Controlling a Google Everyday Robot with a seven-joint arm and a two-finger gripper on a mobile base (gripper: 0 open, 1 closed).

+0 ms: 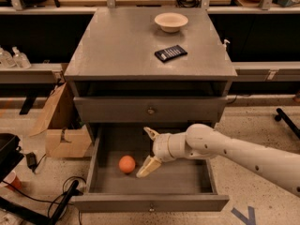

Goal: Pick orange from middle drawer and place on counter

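Your hand (149,150) sits inside the open middle drawer (150,203), fingers (146,168) spread, holding nothing
The orange (126,164) lies on the drawer's floor, left of its centre, just beside your hand's lower finger; above the drawer, the table (122,46) carries a cream bowl (171,21) and a black device (170,53)

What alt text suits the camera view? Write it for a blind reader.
The robot's hand, fingers spread open, hovers inside the open middle drawer, close beside the orange lying on the drawer floor. On the counter above sit a cream bowl and a flat black device.
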